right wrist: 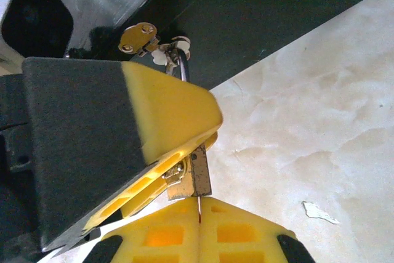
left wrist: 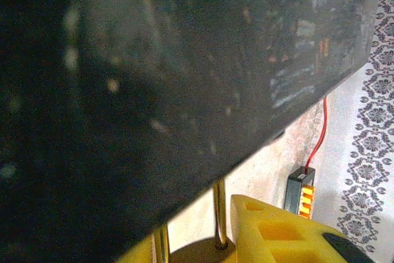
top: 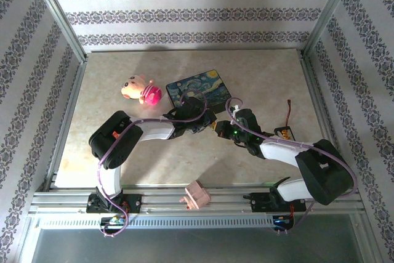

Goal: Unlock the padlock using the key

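Left tool (left wrist: 194, 232): opening around the padlock (right wrist: 189, 177) (hooked on the latch (right wrist: 138, 36) of the dark box (right wrist: 277, 4))
Right tool (right wrist: 200, 204): fingers pressed together, tips touching the padlock's underside

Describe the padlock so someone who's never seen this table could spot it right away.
Find the starry-night painted box at the centre of the table, beside the pink plush toy. Hooked on its latch is the padlock: a tiny squared brass block on a thin silvery shackle, set between yellow gripper fingers.
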Controlling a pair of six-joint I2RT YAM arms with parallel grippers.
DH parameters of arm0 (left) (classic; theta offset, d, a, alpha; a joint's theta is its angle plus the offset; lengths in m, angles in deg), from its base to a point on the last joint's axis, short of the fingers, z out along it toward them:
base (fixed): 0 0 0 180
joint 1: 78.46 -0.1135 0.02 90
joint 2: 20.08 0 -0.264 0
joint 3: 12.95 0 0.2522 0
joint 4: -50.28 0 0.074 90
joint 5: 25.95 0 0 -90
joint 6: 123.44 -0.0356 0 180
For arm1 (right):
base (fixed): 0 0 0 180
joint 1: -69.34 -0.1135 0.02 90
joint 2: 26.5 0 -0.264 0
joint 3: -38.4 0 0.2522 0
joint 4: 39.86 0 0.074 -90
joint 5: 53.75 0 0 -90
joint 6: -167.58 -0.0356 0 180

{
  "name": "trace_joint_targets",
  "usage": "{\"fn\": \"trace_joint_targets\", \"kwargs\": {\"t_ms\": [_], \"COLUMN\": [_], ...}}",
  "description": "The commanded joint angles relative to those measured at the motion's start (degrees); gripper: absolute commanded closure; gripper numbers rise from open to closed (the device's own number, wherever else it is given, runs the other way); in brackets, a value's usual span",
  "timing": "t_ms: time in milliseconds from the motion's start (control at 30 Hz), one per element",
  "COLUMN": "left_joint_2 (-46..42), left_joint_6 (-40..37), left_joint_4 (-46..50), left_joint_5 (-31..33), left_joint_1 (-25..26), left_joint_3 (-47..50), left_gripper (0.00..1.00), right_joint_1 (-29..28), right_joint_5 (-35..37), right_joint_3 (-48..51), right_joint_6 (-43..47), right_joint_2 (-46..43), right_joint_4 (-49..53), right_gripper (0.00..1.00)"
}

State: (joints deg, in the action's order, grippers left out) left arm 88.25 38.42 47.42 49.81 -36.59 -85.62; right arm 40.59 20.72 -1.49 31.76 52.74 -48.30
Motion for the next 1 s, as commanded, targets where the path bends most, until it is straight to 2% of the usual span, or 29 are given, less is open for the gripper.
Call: {"fn": "trace_joint_targets", "kwargs": {"t_ms": [0,267,633,833,867,967], "left_joint_2": [-3.55,-4.73,-2.12,-1.63,-1.66,-2.01], "left_joint_6": [3.04,2.76,3.43,3.14,3.17,3.25], "left_joint_4": [-2.06,-3.24,-2.74,-1.66,-1.5,-1.02], "left_joint_5": [-4.97,-4.66,-5.14,-4.57,-4.53,-4.22], "left_joint_1": [0.46,0.47,0.43,0.42,0.41,0.36], "left_joint_3": [1.57,2.75,1.82,1.13,1.18,1.38], "left_gripper": [0.69,0.78,0.8,0.92,0.94,1.0], "right_joint_1": [0.1,0.19,-0.34,-0.77,-0.87,-1.02], "right_joint_5": [3.97,3.63,2.61,2.56,2.74,4.27], "right_joint_3": [0.12,-0.15,-0.6,-0.5,-0.48,-0.27], "right_joint_6": [-1.05,-1.63,-1.07,-0.39,-0.17,1.32], "right_joint_2": [0.88,1.61,-0.1,-1.52,-1.91,-3.91], "right_joint_4": [1.11,0.76,0.27,0.81,1.13,3.39], "right_gripper": [1.0,1.0,1.0,1.0,0.99,0.89]}}
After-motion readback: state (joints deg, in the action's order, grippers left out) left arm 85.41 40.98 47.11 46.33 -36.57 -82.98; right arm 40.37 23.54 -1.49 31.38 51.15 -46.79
